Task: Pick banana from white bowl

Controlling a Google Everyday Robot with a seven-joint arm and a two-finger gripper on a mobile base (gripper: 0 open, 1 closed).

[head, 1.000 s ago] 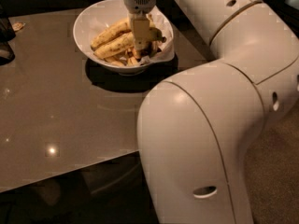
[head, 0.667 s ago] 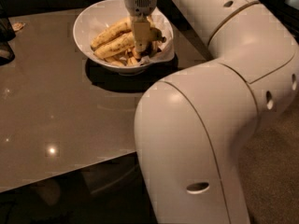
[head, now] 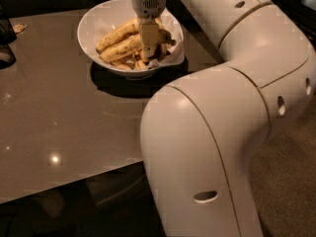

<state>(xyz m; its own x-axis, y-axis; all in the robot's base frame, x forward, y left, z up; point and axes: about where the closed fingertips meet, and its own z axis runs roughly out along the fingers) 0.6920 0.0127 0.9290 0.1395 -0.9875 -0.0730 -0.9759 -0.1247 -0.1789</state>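
At the far end of the bench, you are looking at the white bowl, which is sitting upright on the glossy brown top and throwing a dark shadow just in front of itself. Inside the white bowl a spotted yellow banana is lying on a slant, and a second banana is lying alongside it, touching it on the side nearer to you; smaller yellowish pieces are showing beneath them. Crumpled white paper is lining the white bowl and spilling over its right rim. The gripper is hanging straight down into the white bowl, right of its middle, with its tip sitting among the right-hand ends of the two bananas. It is partly open and closing; whether it is gripping anything cannot be told. The robot's white arm is running from above the white bowl along its right side and bulking large in front of it. Well to the left of the white bowl, a dark object is resting at the bench edge.
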